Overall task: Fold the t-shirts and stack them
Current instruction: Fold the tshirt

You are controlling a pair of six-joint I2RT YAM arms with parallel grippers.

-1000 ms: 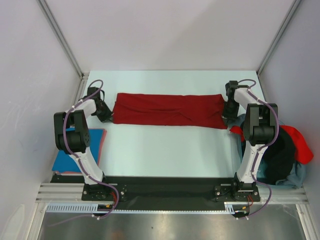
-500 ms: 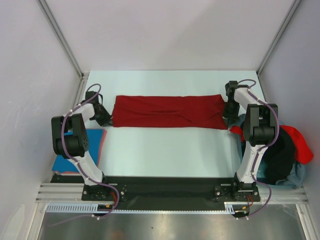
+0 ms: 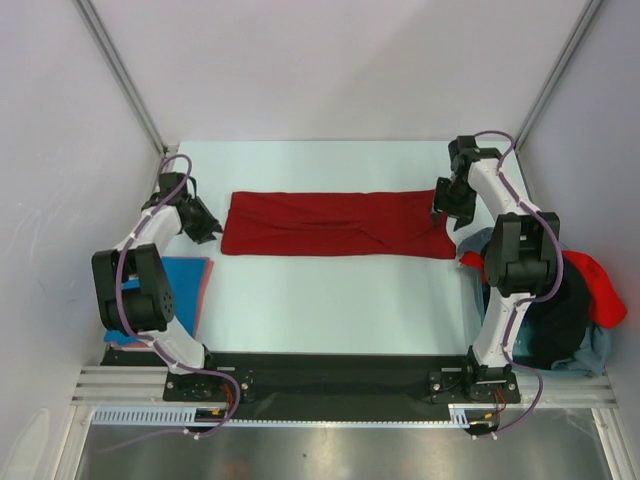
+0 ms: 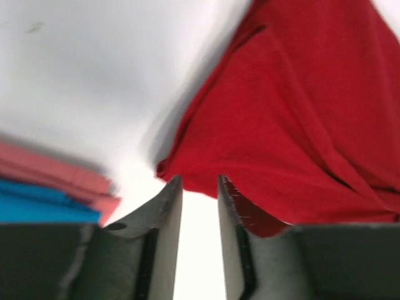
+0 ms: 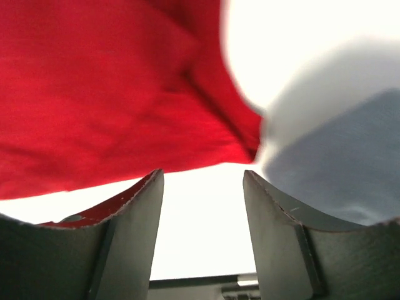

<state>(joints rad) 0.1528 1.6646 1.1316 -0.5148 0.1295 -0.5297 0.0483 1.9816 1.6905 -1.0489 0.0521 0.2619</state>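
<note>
A dark red t-shirt [image 3: 335, 223] lies folded into a long strip across the far half of the table. My left gripper [image 3: 207, 226] stands just off its left end, open, with only bare table between the jaws; the wrist view shows the shirt's corner [image 4: 187, 169] right past my fingertips [image 4: 170, 187]. My right gripper [image 3: 444, 206] is above the shirt's right end, open wide and empty, the red cloth [image 5: 112, 94] lying beyond it. A folded stack of a blue shirt [image 3: 180, 272] and a pinkish-red one sits at the left, also seen as folded edges [image 4: 56, 194].
A heap of unfolded shirts [image 3: 570, 300], black, bright red and pale grey-blue, lies at the right edge by the right arm. White walls and metal frame posts close in the table on three sides. The black base rail [image 3: 340, 372] runs along the near edge.
Both grippers have opened and let go of the dark red shirt's ends. The left gripper has risen a little, almost straight up; the right gripper has lifted slightly toward the far side.
</note>
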